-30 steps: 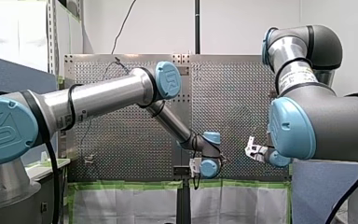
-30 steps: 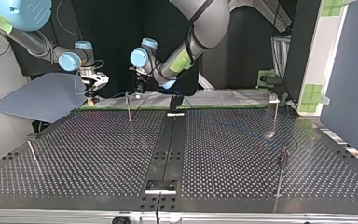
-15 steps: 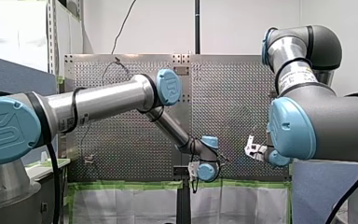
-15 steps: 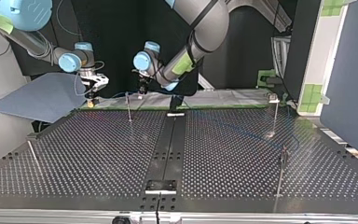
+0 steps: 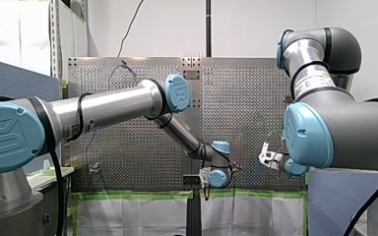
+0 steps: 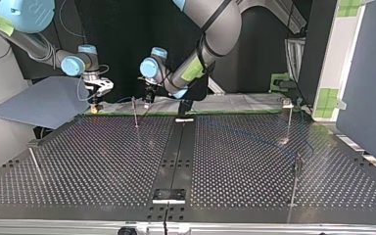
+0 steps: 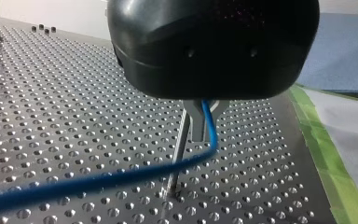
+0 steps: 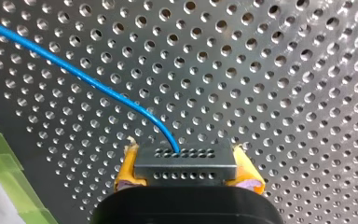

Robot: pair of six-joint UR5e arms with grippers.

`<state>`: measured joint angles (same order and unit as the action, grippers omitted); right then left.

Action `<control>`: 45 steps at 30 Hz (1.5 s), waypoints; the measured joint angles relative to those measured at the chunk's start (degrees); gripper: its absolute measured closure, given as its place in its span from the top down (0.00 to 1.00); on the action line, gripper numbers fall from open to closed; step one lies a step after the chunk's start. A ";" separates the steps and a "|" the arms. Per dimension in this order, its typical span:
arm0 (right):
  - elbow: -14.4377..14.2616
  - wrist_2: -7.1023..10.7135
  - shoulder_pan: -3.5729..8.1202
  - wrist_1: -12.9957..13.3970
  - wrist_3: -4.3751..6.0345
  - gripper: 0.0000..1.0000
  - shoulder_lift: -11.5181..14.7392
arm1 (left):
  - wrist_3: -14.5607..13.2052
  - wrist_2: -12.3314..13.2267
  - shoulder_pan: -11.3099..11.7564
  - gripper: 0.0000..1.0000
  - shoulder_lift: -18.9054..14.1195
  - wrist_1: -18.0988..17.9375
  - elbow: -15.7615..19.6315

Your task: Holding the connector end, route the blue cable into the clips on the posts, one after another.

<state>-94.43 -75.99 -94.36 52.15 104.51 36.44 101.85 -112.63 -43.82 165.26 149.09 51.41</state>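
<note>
Grips the grey connector [image 8: 185, 164] in my right arm's jaws, yellow pads [image 8: 127, 169] pressed against its two ends, just above the perforated surface [image 8: 284, 70]. Feeds the blue cable [image 8: 88, 79] out of the connector's holed face, up in a short curve and away over the holes.

Pinches that same cable further along in my left arm's jaws, narrow and closed on it (strand drops straight between the metal fingers [image 7: 196, 123], then bends off low over the surface). Hangs just beside a thin upright post [image 7: 179, 144], cable crossing in front of it; cannot tell whether touching.

In the top view, sits with both sets of jaws at the surface's far edge: right ones at the view's left, apart from the post; left ones nearer the middle, just beside that post's top. Leaves the other posts [image 6: 290, 120] standing well apart, toward the view's right and near left.
</note>
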 joint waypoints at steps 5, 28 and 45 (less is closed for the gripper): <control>0.48 -0.92 0.08 0.04 0.31 0.00 -0.07 | -0.03 0.02 0.62 0.00 0.00 0.02 -0.01; 2.98 -1.47 -0.52 0.37 0.03 0.00 -3.46 | -0.07 7.26 1.18 0.00 0.08 3.38 -1.93; 5.87 -1.72 -0.62 -3.15 0.01 0.00 -4.48 | -0.07 5.34 2.46 0.00 0.15 3.33 -2.54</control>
<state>-88.55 -77.71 -94.98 49.00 104.52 31.96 101.77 -107.29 -41.36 165.42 152.41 48.87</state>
